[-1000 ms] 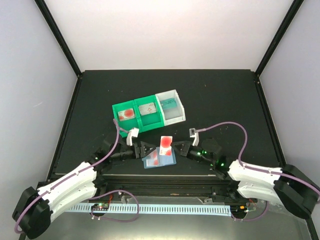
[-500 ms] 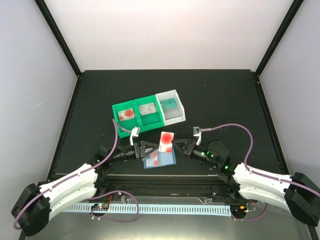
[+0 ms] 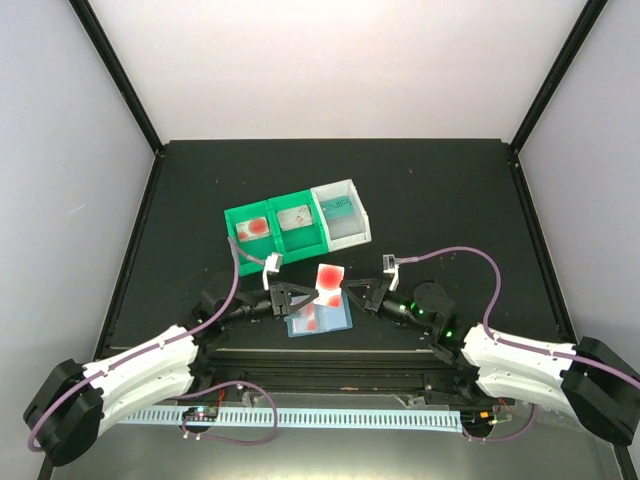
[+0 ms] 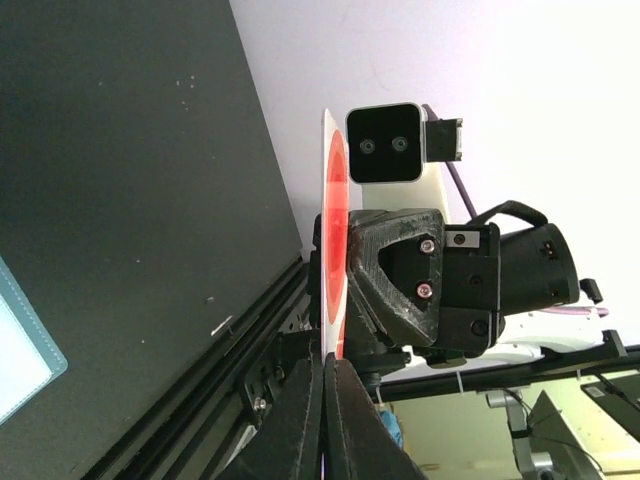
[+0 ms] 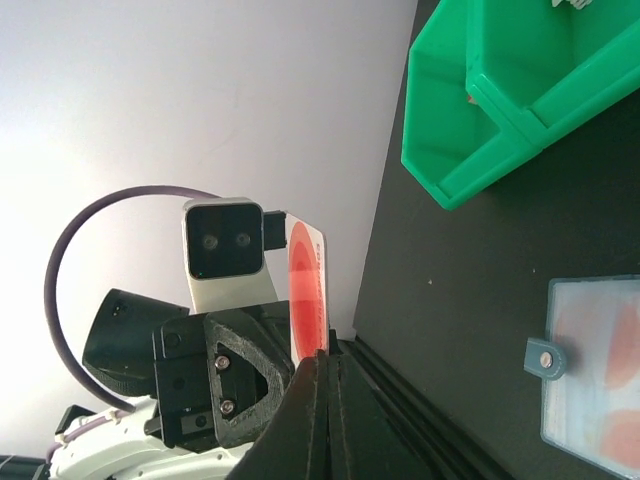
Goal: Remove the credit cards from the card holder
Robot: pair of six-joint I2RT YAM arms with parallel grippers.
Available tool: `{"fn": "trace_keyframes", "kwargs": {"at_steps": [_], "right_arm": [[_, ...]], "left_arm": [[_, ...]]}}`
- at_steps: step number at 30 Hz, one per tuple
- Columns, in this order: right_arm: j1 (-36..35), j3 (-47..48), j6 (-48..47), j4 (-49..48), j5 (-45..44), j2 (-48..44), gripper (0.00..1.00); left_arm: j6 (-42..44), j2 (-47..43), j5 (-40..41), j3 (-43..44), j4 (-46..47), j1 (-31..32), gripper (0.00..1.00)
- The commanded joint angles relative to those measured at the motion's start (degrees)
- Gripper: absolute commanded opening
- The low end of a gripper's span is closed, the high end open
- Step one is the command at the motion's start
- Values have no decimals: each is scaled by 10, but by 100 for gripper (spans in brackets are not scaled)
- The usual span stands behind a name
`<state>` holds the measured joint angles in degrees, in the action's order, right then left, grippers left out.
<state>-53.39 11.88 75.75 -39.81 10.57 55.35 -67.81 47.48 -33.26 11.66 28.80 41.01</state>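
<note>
I work in a robotics lab cell (plain white walls (image 3: 330, 70), black frame posts (image 3: 116, 75)) over a matte black bench (image 3: 440, 190).

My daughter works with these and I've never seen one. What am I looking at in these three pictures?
These are two robot arms fixed at the near edge of a black table. One picture looks down from above; the other two come from a camera on each wrist. On the table lie a light-blue card holder, green bins and a white bin. The left gripper and the right gripper are both shut on one white card with red marks, held between them.
</note>
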Motion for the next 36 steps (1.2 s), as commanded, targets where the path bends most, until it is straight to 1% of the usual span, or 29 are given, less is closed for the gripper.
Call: {"fn": "trace_keyframes", "kwargs": {"at_steps": [1,5,7,9,11,13,16,20,22,24,25,27,31,34,36], "right_arm": [[-4,3,-31,-3,13,-15,2],[-3,8,-81,40,37,-39,10],[-3,15,-126,109,42,-70,15],[-3,11,-167,178,40,-118,24],[-3,8,-207,257,33,-190,30],[-3,18,-257,341,27,-255,35],[-2,59,-324,471,18,-328,36],[-2,121,-399,588,14,-368,36],[-2,142,-423,617,14,-366,36],[-2,161,-442,626,28,-348,37],[-2,173,-451,627,41,-334,38],[-2,197,-464,627,75,-293,43],[-2,248,-480,628,128,-223,44],[-2,277,-493,631,160,-178,54],[-2,285,-497,631,180,-151,58]], "left_arm": [[11,-11,-7,-1,26,3,2],[25,-19,-26,3,24,3,1],[43,-28,-43,6,10,3,2],[78,-40,-62,16,-39,3,2],[114,-50,-80,29,-92,2,2],[144,-59,-103,40,-133,2,1],[177,-72,-126,51,-176,1,2],[211,-74,-144,75,-231,1,2],[223,-71,-171,84,-242,1,2],[230,-75,-193,85,-246,1,1],[236,-79,-200,86,-254,1,1],[249,-85,-211,89,-272,1,2],[272,-89,-232,98,-297,2,2],[281,-87,-236,100,-305,2,2],[284,-82,-245,99,-302,2,2]]}}
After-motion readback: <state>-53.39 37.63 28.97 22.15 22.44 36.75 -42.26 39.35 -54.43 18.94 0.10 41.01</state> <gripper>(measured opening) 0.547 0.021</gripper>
